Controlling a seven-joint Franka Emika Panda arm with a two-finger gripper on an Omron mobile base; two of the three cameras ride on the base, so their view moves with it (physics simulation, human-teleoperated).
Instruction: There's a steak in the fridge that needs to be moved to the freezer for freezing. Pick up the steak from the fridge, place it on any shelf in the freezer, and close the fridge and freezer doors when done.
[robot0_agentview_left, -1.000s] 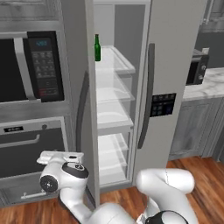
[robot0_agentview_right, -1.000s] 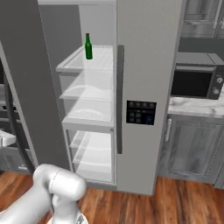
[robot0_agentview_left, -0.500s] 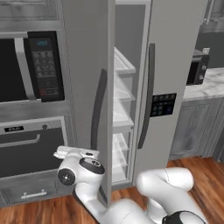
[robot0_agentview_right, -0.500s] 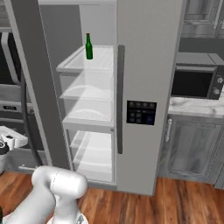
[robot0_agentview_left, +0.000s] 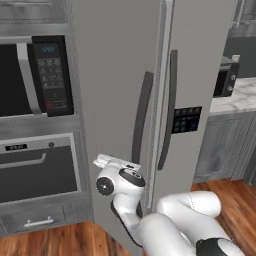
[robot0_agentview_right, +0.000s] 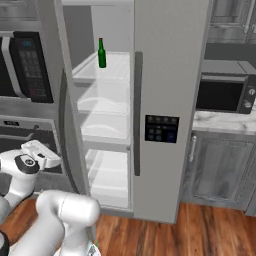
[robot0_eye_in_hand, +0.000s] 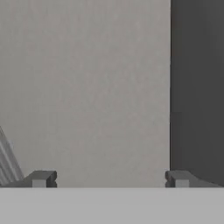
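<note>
Pale-grey fridge door (robot0_agentview_left: 112, 100) sits nearly shut from our left base view; from the right base view we read it as ajar, with the fridge (robot0_agentview_right: 107, 130) interior showing its clear glass shelves. Green bottle (robot0_agentview_right: 101, 53) stands upright on the top glass shelf. We can't spot the steak on any visible shelf. Freezer door (robot0_agentview_right: 167, 100) is shut, its black control panel (robot0_agentview_right: 161, 128) carrying small icons too blurry to read. Microwave keypad (robot0_agentview_left: 50, 75) text is likewise illegible to us. Gripper (robot0_eye_in_hand: 109, 179) fingers are spread wide with nothing between them, facing the flat door panel up close, beside its dark edge.
</note>
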